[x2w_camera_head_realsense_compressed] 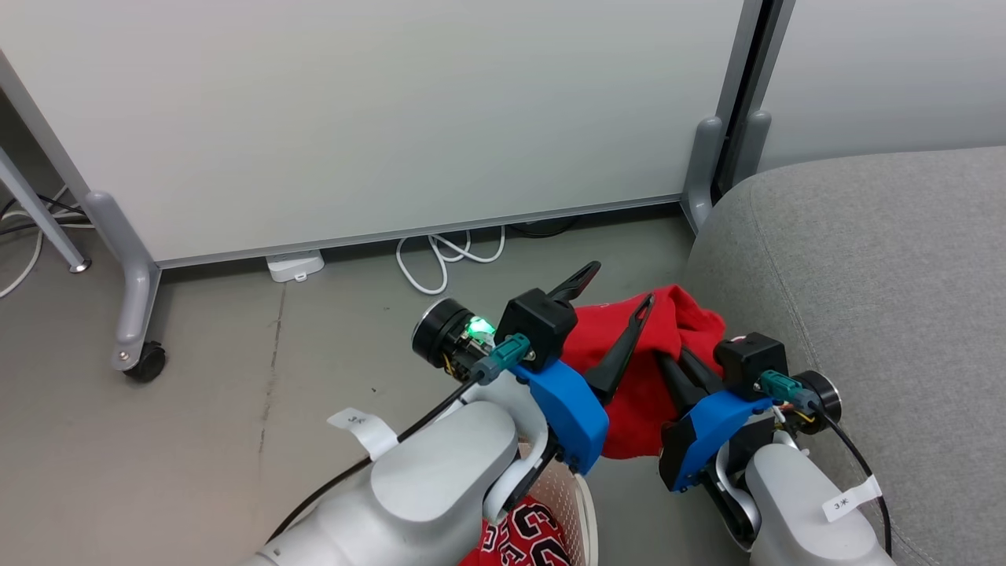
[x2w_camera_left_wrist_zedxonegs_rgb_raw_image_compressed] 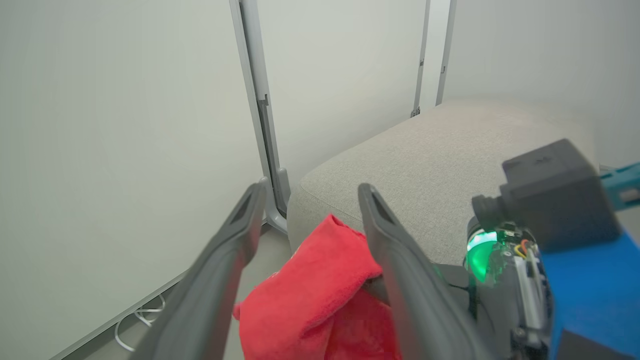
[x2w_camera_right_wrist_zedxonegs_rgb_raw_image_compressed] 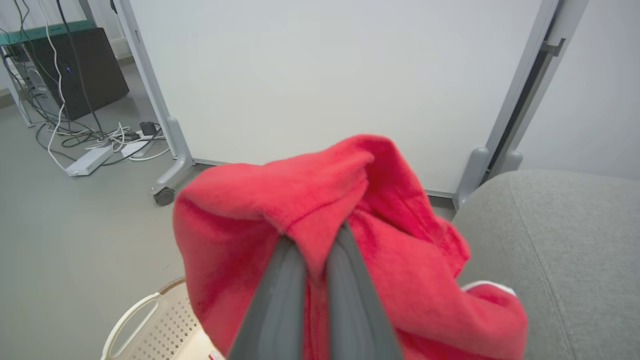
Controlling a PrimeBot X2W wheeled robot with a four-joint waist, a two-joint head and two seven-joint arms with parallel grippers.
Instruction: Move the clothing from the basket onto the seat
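One piece of the clothing, a bright red garment [x2w_camera_head_realsense_compressed: 640,393], hangs bunched in the air just left of the grey seat [x2w_camera_head_realsense_compressed: 864,299]. My right gripper [x2w_camera_head_realsense_compressed: 674,358] is shut on it; in the right wrist view the fingertips [x2w_camera_right_wrist_zedxonegs_rgb_raw_image_compressed: 315,242] pinch a fold of the red fabric [x2w_camera_right_wrist_zedxonegs_rgb_raw_image_compressed: 300,200]. My left gripper [x2w_camera_head_realsense_compressed: 617,289] stands open beside the cloth. In the left wrist view its jaws [x2w_camera_left_wrist_zedxonegs_rgb_raw_image_compressed: 312,190] are wide apart, with the garment [x2w_camera_left_wrist_zedxonegs_rgb_raw_image_compressed: 310,295] low between them, not gripped. A second red garment [x2w_camera_head_realsense_compressed: 523,542] with numerals lies in the cream basket [x2w_camera_head_realsense_compressed: 580,503] below.
A white wheeled partition [x2w_camera_head_realsense_compressed: 354,118] stands behind, with its castor [x2w_camera_head_realsense_compressed: 145,363] and white cables [x2w_camera_head_realsense_compressed: 440,259] on the grey floor. The basket handle [x2w_camera_right_wrist_zedxonegs_rgb_raw_image_compressed: 131,320] shows lower left in the right wrist view. A black box and cables [x2w_camera_right_wrist_zedxonegs_rgb_raw_image_compressed: 75,65] sit far left.
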